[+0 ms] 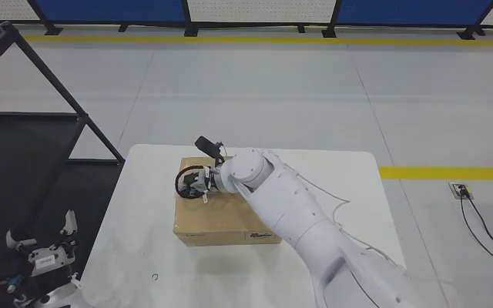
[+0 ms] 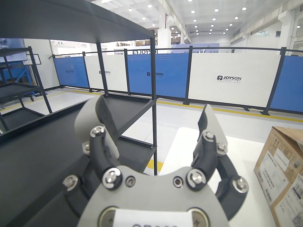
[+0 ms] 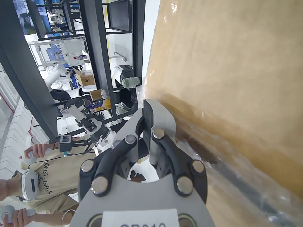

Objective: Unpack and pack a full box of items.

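Found taped cardboard box (image 1: 219,227) on white table (image 1: 331,177), slightly left of middle, flaps shut under glossy clear tape (image 3: 236,166). Noted right gripper (image 3: 147,113) low over box top near rear left corner, fingers pressed together on end of clear tape. Noted left gripper (image 2: 154,106) beyond table's left edge by black rack (image 2: 71,24), fingers spread wide, empty. Judged box stiff, probably heavy if full; tape thin, slick. Best taken at tape edge along seam, side wall braced.

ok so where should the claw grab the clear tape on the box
Probably at its end, coming from beyond the edge: the clear tape lies flat along the cardboard box top, so only the end offers a pinch. The right claw sits there, shut.
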Controlling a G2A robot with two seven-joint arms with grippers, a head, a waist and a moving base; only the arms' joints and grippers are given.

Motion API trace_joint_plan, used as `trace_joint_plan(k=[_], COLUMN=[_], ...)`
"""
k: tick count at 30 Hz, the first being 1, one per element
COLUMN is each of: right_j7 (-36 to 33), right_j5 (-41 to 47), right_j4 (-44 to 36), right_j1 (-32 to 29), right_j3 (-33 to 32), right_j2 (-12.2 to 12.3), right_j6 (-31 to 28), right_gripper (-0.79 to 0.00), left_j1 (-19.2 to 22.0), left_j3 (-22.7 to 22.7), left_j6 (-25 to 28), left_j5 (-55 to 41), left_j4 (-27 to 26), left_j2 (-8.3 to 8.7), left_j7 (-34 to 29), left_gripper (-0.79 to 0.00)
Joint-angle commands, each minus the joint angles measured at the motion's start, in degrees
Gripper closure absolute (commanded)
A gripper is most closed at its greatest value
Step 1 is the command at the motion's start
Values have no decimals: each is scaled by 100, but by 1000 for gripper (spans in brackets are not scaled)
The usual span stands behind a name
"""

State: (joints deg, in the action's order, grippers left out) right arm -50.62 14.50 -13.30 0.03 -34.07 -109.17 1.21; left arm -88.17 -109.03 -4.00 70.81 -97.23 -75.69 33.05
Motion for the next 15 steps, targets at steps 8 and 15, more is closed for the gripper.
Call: trace_joint_plan(k=[8,15], right_j7=[-356,-376], right_j5=[-61,-166], right_j4=[324,612], right_j1=[165,249], right_j3=[-137,-251], right_j2=[57,231], right_j6=[-48,39], right_gripper=[0,0], left_j1=[75,178], left_j3=[8,65], left_j6=[183,309], left_j5=[112,211], left_j4=[-42,-81], left_j2=[12,22], left_j7=[-55,-115], left_gripper=[-730,-730])
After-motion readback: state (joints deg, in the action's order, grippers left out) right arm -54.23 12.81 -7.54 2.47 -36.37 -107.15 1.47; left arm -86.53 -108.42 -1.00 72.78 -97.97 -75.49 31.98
